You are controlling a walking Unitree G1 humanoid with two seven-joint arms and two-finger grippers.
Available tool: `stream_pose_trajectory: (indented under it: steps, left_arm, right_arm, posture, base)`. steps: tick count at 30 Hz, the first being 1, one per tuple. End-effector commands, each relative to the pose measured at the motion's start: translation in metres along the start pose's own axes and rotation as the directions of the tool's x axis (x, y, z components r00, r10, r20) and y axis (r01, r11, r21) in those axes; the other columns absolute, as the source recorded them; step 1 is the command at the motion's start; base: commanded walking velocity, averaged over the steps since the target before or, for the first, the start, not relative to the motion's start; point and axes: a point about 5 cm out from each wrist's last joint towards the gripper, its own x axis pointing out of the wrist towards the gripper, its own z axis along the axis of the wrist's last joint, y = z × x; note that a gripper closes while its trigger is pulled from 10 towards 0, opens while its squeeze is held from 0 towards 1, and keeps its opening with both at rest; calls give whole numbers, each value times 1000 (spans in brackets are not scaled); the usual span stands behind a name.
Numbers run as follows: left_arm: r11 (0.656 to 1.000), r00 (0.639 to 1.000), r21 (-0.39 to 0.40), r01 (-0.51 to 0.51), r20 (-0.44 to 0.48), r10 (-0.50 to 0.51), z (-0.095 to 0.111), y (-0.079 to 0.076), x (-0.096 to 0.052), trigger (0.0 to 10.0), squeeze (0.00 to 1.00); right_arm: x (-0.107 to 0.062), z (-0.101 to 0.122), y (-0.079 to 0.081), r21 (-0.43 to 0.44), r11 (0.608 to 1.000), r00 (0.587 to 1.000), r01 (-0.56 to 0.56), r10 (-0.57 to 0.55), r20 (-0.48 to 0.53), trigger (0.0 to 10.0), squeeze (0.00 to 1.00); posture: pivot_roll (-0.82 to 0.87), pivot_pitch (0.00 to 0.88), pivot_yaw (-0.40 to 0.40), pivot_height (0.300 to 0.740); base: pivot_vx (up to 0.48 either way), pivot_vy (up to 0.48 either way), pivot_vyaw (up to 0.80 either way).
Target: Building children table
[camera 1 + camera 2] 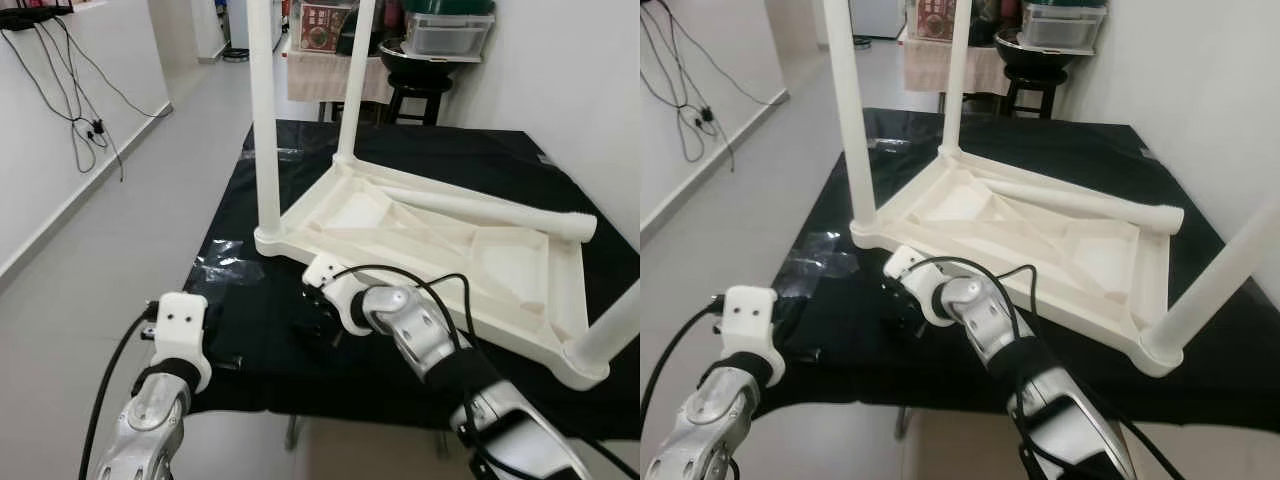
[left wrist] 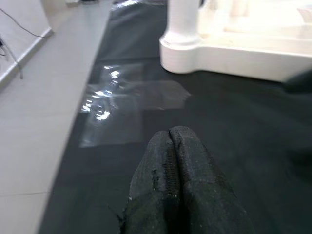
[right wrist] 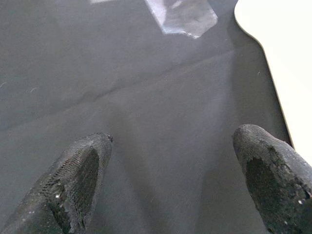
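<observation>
Grippers first, as nearest. Left gripper [image 2: 175, 146] has its two black fingers pressed together, holding nothing, and sits low over the black cloth [image 1: 250, 330] at the near edge of the desk [image 1: 290, 432]. Right gripper [image 3: 180, 170] has its fingers spread wide with bare cloth between them, pinching nothing; it hovers just short of the near corner of the upturned table top [image 1: 500, 270].

Just beyond the left gripper lie strips of clear tape, flat on the cloth. Past them stands a fitted leg [image 1: 264, 110], upright in the near corner socket. Further from both grippers, a second leg [image 1: 355, 70] stands at the far corner, and a third [image 1: 615, 330] rises at the corner off to the right gripper's outer side. A loose leg [image 1: 480, 208] lies across the top's ribbed underside, not yet fitted.

Risks, as judged: the loose leg is round and may roll off if the top is nudged. The right arm must reach over the frame to take it, and may strike the standing legs.
</observation>
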Motion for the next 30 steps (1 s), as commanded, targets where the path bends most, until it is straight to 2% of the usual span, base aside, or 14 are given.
stream_pose_trajectory:
  steps: [1,5,12,14,16,17,21,22,23,24,25,26,27,30]
  left_arm:
    - [1000,1000,12,6,-14,-6,-1,-2,-2,10000,0]
    - [992,998,112,62,14,-64,5,-16,-13,10000,0]
    - [991,998,122,60,7,-61,6,-21,-21,10000,0]
    - [992,999,114,48,3,-48,8,-22,-27,10000,0]
    - [993,999,114,42,-1,-42,8,-22,-31,10000,0]
    - [993,999,115,39,-4,-39,8,-21,-32,10000,0]
    - [993,999,117,35,-10,-34,8,-21,-34,10000,0]
    - [992,999,119,34,-12,-33,8,-21,-35,10000,0]
    - [992,999,121,33,-13,-32,8,-21,-35,10000,0]
    - [992,999,122,34,-14,-32,8,-21,-36,10000,0]
    - [992,999,124,34,-15,-32,9,-21,-36,10000,0]
    - [992,999,124,33,-16,-31,9,-21,-36,10000,0]
    - [992,999,126,32,-17,-30,9,-21,-36,10000,0]
    - [991,999,128,30,-19,-28,10,-21,-36,10000,0]
  right_arm:
    - [1,0,1,16,1000,1000,-7,7,-2,10000,0]
    - [10,31,-5,46,998,997,33,-36,71,10000,0]
    - [18,39,-8,80,992,995,98,-100,20,10000,0]
    - [18,46,-17,150,968,978,203,-207,8,10000,0]
    - [13,63,-27,206,936,949,284,-305,79,10000,0]
    - [10,73,-31,244,924,937,294,-329,121,10000,0]
    - [5,88,-37,296,903,912,310,-371,174,10000,0]
    - [4,94,-38,310,895,902,320,-388,191,7373,0]
    - [4,98,-38,316,890,894,328,-401,200,7373,0]
    - [4,102,-38,320,886,887,336,-412,210,5608,0]
    - [5,104,-36,322,884,883,340,-418,215,7647,0]
    - [6,107,-36,321,880,875,351,-430,221,7647,0]
    - [6,110,-36,321,872,864,368,-448,228,9294,0]
    - [4,115,-39,332,850,837,409,-495,234,9765,0]
  posture:
    - [44,194,-87,740]
    - [61,240,-109,740]
    - [70,270,-126,740]
    - [75,289,-141,740]
    - [77,296,-145,740]
    - [78,301,-146,740]
    - [78,303,-143,740]
    - [79,305,-141,740]
    - [79,305,-141,740]
    - [79,305,-141,740]
    - [82,307,-140,740]
    - [83,308,-140,740]
    - [86,308,-140,740]
    - [88,309,-143,740]
  base:
    - [0,0,0]
    - [0,0,0]
    - [0,0,0]
    - [0,0,0]
    - [0,0,0]
    - [0,0,0]
    - [0,0,0]
    - [0,0,0]
    - [0,0,0]
    - [0,0,0]
    - [0,0,0]
    - [0,0,0]
    - [0,0,0]
    - [0,0,0]
